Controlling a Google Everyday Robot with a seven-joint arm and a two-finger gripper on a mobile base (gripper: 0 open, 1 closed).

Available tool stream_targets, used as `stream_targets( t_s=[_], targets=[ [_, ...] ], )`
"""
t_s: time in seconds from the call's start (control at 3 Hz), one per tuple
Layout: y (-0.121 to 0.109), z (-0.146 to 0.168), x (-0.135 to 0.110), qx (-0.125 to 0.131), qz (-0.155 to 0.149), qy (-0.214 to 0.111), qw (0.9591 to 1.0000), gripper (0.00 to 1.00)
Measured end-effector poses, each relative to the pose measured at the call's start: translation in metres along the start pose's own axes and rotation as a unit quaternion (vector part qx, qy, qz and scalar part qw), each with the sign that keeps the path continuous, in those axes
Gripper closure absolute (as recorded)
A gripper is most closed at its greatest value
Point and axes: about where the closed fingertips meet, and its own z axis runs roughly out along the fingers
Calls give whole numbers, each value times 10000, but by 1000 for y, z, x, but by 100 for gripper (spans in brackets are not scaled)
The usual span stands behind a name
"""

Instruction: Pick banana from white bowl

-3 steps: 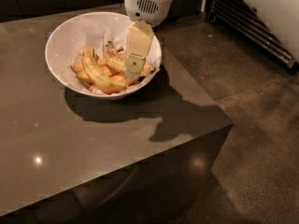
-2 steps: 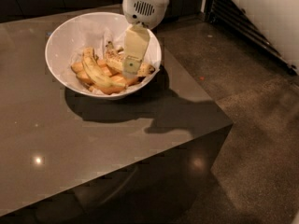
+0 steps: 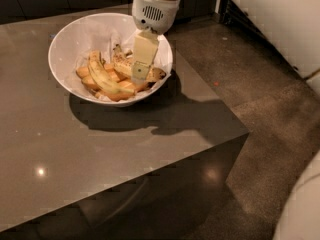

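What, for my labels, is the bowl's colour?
Plain white bowl, camera view; end effector reaches into it, at banana.

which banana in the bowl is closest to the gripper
The short speckled banana on the right of the white bowl, directly under the gripper; the longer smooth banana lies further left.

I saw the bowl (image 3: 65, 39) on the table (image 3: 100, 149), toward its far edge. Inside, the banana (image 3: 121, 61) lay at the right rear, with a longer banana (image 3: 107, 80) in front and to its left. The end effector (image 3: 140, 75) hung into the bowl's right side, directly over the banana.
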Motion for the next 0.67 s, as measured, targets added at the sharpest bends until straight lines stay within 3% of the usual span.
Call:
stream_targets(
  t_s=[0.67],
  targets=[
    [-10, 23, -3, -248, 50, 90, 9996, 24]
  ],
)
